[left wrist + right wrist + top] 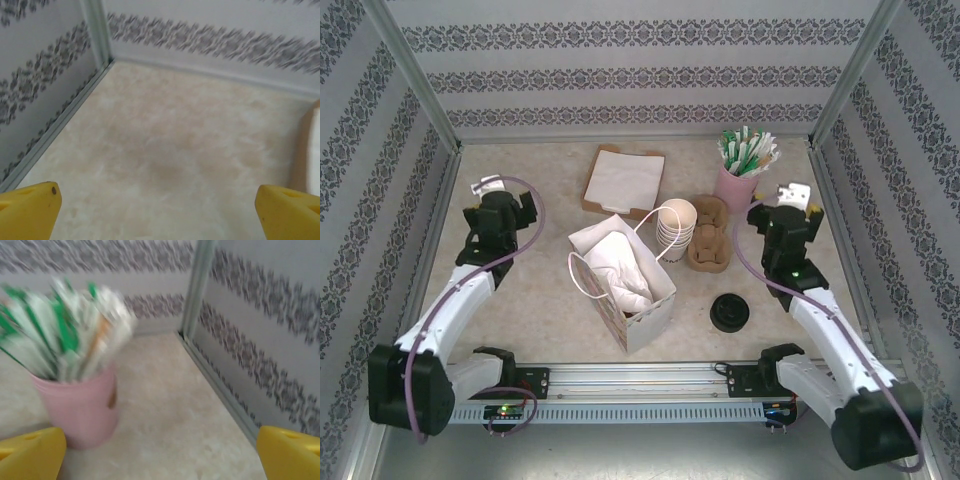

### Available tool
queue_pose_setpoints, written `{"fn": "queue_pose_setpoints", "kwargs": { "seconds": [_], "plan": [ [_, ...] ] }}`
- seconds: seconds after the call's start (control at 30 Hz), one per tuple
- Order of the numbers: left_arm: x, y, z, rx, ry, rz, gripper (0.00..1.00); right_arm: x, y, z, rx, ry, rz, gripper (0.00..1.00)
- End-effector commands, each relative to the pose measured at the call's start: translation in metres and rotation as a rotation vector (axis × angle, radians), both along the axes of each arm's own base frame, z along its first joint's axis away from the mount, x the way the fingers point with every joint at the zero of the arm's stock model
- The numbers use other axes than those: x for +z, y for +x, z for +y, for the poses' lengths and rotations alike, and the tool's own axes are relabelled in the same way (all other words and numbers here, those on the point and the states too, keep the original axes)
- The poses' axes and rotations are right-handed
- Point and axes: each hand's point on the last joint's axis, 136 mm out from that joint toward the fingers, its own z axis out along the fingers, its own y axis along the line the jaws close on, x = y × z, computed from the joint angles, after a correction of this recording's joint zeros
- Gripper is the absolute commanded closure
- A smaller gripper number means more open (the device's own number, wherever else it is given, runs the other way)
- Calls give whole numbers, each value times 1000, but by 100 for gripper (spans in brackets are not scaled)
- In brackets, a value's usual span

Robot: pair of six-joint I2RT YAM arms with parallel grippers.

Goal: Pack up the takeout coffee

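While the left tool (160,212) and right tool (160,455) gape empty, the bag (647,325) stands upright.

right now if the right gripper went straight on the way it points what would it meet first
Likely the bare table, then the corner post. The open right gripper points just right of the pink cup, which might brush one finger; depth is unclear.

Lab test booth; wallpapered panels (620,60), aluminium frame (413,75).
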Motion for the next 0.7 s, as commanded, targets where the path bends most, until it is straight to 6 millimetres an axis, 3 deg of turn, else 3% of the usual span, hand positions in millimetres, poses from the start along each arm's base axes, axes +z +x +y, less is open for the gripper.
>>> {"fn": "queue_pose_setpoints", "kwargs": {
  "seconds": [0.0,0.13,0.3,0.47,0.67],
  "plan": [
    [-6,10,17,80,25,-87,0,-8,18,7,90,88,-129,3],
    [-49,18,18,55,83,-34,0,-58,29,11,117,48,-20,2],
    [-80,22,12,-8,118,25,0,-96,41,15,149,-6,39,2],
    [-90,24,1,-91,147,-79,0,-100,53,25,211,9,9,2],
    [-108,32,-11,-209,89,-56,0,-111,60,30,261,39,12,2]
  ]
}}
